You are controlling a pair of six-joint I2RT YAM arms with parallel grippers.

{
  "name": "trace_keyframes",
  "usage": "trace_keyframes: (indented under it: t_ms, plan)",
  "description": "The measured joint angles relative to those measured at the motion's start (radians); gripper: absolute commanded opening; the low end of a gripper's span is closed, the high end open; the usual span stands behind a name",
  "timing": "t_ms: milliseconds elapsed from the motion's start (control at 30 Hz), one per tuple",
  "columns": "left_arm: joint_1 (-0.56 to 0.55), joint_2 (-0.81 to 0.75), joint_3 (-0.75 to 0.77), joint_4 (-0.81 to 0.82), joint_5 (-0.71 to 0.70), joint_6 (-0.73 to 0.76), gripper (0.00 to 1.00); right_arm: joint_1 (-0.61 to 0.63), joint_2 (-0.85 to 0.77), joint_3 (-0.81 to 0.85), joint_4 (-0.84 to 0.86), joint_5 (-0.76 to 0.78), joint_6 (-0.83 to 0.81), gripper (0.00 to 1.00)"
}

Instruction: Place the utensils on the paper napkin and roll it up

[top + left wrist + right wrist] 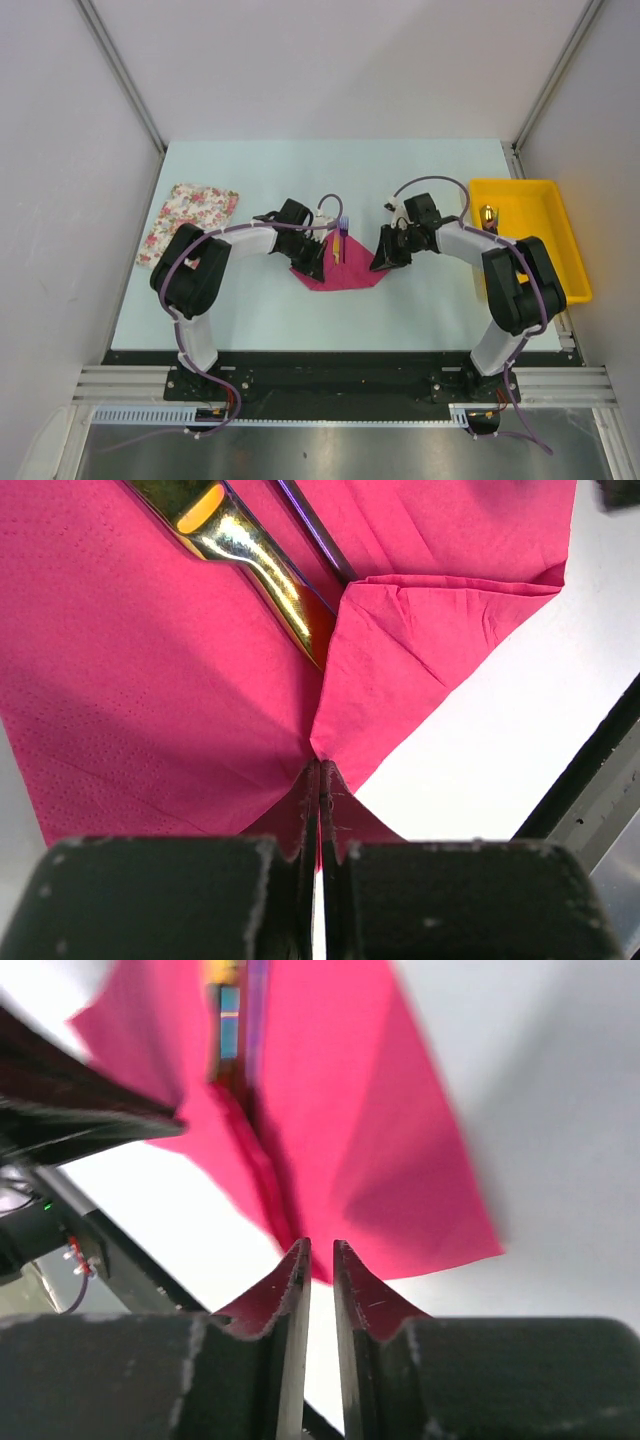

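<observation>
The magenta paper napkin (340, 275) lies at the table's centre between both arms. A yellow-orange utensil (337, 248) and a purple one (343, 228) lie side by side on its far part. One napkin corner is folded over the utensils' near ends (430, 630). My left gripper (318, 262) is shut, pinching the napkin's edge (320, 770) beside the shiny yellow utensil (260, 565) and the purple one (315, 530). My right gripper (383, 262) sits at the napkin's right edge. Its jaws (320, 1250) stand a narrow gap apart with only table showing between them, and the napkin (380, 1140) starts just past their tips.
A yellow tray (530, 235) holding a small item stands at the right edge of the table. A white floral cloth (188, 222) lies at the far left. The table's near edge and the black rail run on the near side of the napkin, across a strip of bare table.
</observation>
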Motion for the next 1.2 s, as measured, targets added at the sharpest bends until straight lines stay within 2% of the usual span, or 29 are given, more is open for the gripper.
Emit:
trace_keyframes:
  t_ms: [200, 333, 800, 833, 1000, 1200]
  plan:
    - [0.000, 0.000, 0.000, 0.000, 0.000, -0.001, 0.00, 0.064, -0.106, -0.002, 0.018, -0.050, 0.000, 0.20]
    - [0.000, 0.000, 0.000, 0.000, 0.000, -0.003, 0.00, 0.125, -0.102, -0.015, 0.043, -0.077, 0.022, 0.20]
    - [0.000, 0.000, 0.000, 0.000, 0.000, -0.011, 0.01, 0.155, 0.104, -0.026, 0.134, -0.071, 0.086, 0.20]
    - [0.001, 0.000, 0.000, 0.001, 0.000, -0.013, 0.02, 0.154, 0.113, -0.025, 0.138, -0.073, 0.091, 0.19]
    - [0.022, -0.007, -0.016, 0.024, 0.023, -0.027, 0.22, 0.137, 0.134, -0.015, 0.136, -0.100, 0.112, 0.19]
    - [0.109, -0.137, -0.094, 0.071, 0.130, -0.057, 0.24, 0.126, 0.145, -0.011, 0.132, -0.116, 0.119, 0.18]
